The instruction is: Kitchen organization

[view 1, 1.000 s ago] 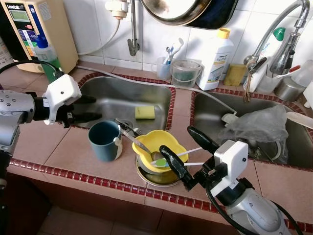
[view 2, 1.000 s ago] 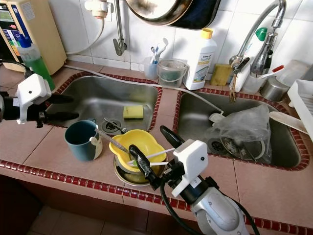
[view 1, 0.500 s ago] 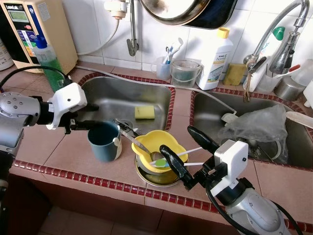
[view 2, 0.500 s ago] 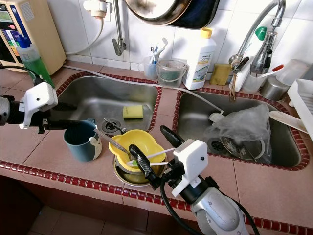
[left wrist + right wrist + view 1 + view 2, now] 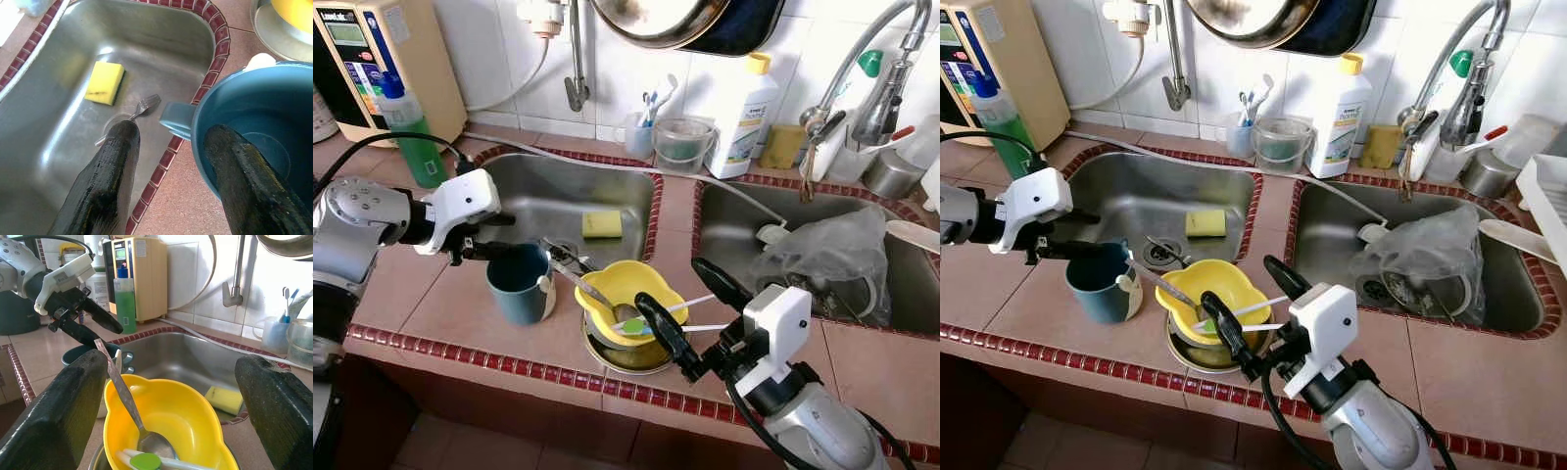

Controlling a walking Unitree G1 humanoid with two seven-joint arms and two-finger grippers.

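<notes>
A blue mug (image 5: pixel 519 284) stands on the tiled counter between the left sink and the front edge. My left gripper (image 5: pixel 505 237) is open at the mug's far rim. One finger (image 5: pixel 239 196) lies over the rim and the other (image 5: pixel 110 176) is outside, with the mug's handle (image 5: pixel 176 120) between them. To the right, a yellow bowl (image 5: pixel 631 282) sits on a metal dish (image 5: pixel 607 354) and holds a metal spoon (image 5: pixel 590 290) and white utensils. My right gripper (image 5: pixel 668 282) is open just in front of the bowl, holding nothing.
The left sink (image 5: pixel 524 186) holds a yellow sponge (image 5: pixel 602 224) and a fork (image 5: pixel 142 106). A plastic bag (image 5: pixel 827 250) fills part of the right sink. A green soap bottle (image 5: pixel 411 127), a cleaner bottle (image 5: pixel 742 113) and cups line the back wall.
My left gripper has moved down a little to the blue mug's rim. The right arm has stayed still.
</notes>
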